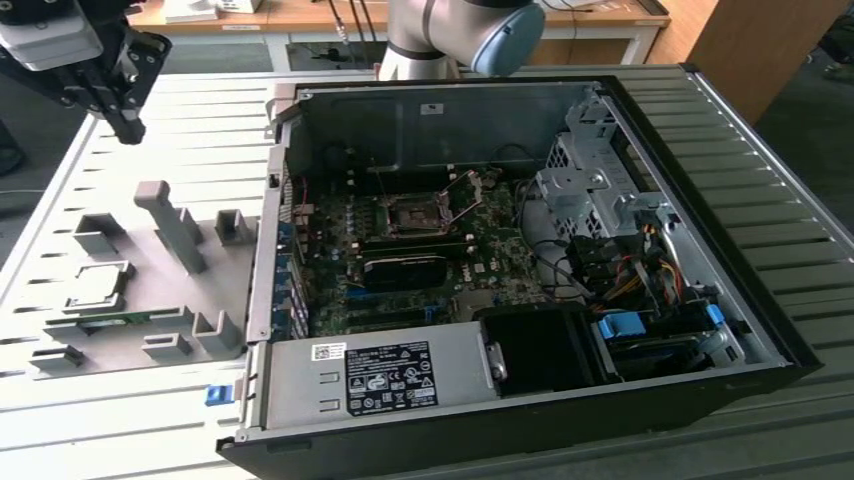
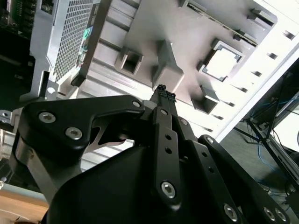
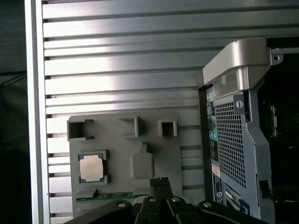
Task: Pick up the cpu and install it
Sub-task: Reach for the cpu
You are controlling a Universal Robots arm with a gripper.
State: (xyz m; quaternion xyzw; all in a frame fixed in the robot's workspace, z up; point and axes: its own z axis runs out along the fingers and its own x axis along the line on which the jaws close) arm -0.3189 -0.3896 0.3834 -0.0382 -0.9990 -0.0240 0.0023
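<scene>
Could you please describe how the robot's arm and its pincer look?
The arm is a silver-grey tube with a rounded blue-grey joint cap. The pincer is matte black: flat linked bars joined by silver screws, narrowing to slim fingertips with a textured surface.

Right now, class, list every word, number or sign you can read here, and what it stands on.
Nothing reads clearly.
Black label on the power supply: too small to read.
White sticker on the case wall: too small.
Side label in the first wrist view: blurred.
The cpu: no legible marking.
</scene>
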